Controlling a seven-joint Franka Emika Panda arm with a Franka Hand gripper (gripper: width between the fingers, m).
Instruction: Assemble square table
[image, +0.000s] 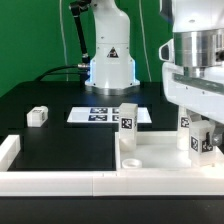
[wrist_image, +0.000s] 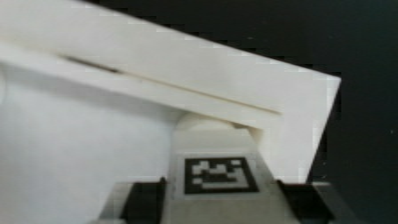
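The white square tabletop (image: 155, 155) lies rim-up at the exterior view's front right. One white tagged leg (image: 128, 117) stands upright at its far left corner. My gripper (image: 200, 146) is over the slab's right side, shut on a second tagged leg (image: 197, 135) held upright, its lower end at or just above the slab. In the wrist view that leg (wrist_image: 217, 165) sits between my dark fingers (wrist_image: 150, 200), with the slab (wrist_image: 89, 130) and its rim beneath. A third leg (image: 37, 116) lies loose on the black table at the left.
The marker board (image: 100, 115) lies flat at the table's middle, behind the slab. A low white border rail (image: 50, 181) runs along the front edge and turns up the left side. The robot base (image: 108, 60) stands at the back, with a green backdrop.
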